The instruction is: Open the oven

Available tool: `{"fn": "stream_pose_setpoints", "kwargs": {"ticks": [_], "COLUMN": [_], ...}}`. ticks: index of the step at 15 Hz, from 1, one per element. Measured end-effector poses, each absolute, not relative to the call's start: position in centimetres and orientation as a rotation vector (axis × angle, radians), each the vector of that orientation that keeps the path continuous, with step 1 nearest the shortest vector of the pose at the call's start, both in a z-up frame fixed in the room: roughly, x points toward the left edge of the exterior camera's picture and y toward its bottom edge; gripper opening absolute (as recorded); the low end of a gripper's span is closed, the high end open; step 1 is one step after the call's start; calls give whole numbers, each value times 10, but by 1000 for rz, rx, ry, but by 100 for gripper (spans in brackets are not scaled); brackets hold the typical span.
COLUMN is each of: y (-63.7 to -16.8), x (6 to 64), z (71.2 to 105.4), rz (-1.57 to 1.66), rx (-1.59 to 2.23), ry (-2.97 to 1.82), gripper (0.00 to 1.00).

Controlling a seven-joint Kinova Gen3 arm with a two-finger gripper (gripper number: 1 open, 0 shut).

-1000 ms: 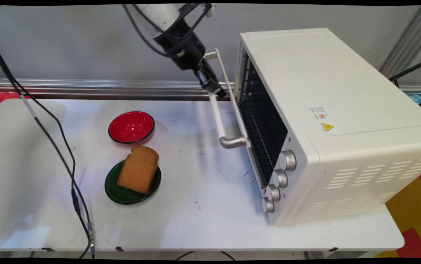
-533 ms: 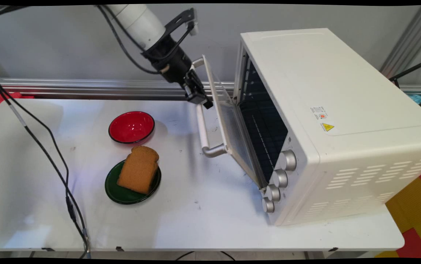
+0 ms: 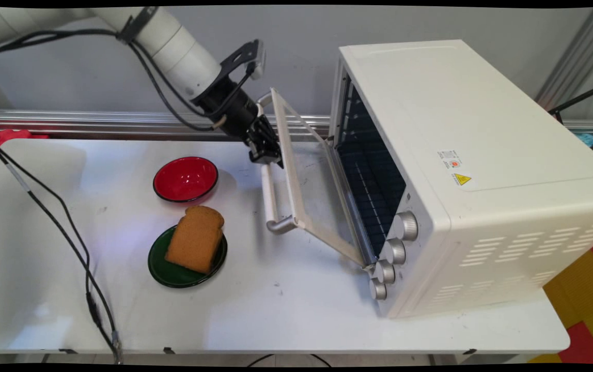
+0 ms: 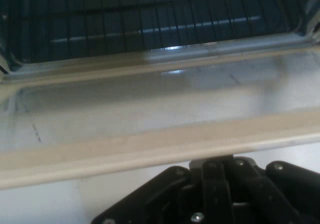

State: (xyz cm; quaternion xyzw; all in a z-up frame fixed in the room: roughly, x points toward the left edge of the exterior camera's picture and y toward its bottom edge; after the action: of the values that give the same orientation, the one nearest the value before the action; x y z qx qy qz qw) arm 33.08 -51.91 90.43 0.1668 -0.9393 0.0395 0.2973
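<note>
A cream toaster oven stands on the right of the white table. Its glass door hangs partly open, tilted out to the left. My gripper is shut and empty at the upper part of the door's silver handle. In the hand view the door's cream frame runs across just above the black linkage. The glass and the dark wire rack inside the oven lie beyond it. The handle itself is hidden there.
A red bowl sits left of the door. In front of it lies a slice of brown bread on a green plate. Black cables hang across the table's left side. Several silver knobs line the oven's front.
The gripper has moved left and down with the handle, and the oven door has swung further open.
</note>
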Motion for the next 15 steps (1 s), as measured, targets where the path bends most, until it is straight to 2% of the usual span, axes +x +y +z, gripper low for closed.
{"fn": "stream_pose_setpoints", "kwargs": {"ticks": [15], "y": [-500], "x": [379], "z": [845], "rz": [89], "rx": [382], "ry": [-2492], "gripper": [0]}}
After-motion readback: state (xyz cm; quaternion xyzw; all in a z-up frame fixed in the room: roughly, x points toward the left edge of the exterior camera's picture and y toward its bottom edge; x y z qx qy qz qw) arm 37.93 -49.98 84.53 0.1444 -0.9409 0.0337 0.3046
